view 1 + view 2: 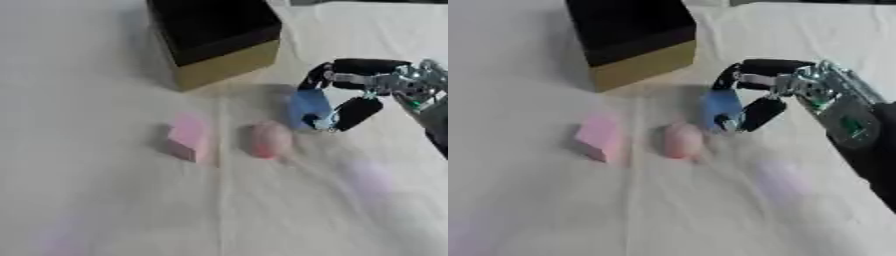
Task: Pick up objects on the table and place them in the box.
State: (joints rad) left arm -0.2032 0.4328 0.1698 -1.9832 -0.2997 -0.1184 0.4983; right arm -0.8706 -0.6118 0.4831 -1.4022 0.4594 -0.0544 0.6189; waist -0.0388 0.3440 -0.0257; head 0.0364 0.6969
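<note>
White cloth-covered worktop [105,210] fills both views, wrinkled, with a crease running from the box toward the near edge. No left hand in view.

Largest item: square cardboard box with black inside and tan outer wall [229,64], at the far edge, left of centre, opening up. Looks rigid, nothing visible inside it from here.

Right hand [773,95], black fingers on a silver wrist, comes in from the right edge. Fingers and thumb curl around a small blue block [721,108], thumb on its right face, fingers over the top. Hand is clamped on the block. Block sits right of centre, just near-right of the box. Can't tell if it's off the cloth yet.

2 more objects mid-worktop, near each other but apart:
- pale pink rectangular block [188,136], left of the crease, flat faces, matte.
- pink rounded egg-like lump [270,140], just right of the crease, close to the blue block.

Handling, my read: all 3 look light, possibly foam or soft plastic, not fragile. Blue block has flat sides, so a pinch across opposite faces should hold. Pink block same, take it across the narrow width. Rounded one is the risk: curved, may roll or squirt out, so wrap it from above rather than pinching the ends. Cloth could bunch under the fingers.
</note>
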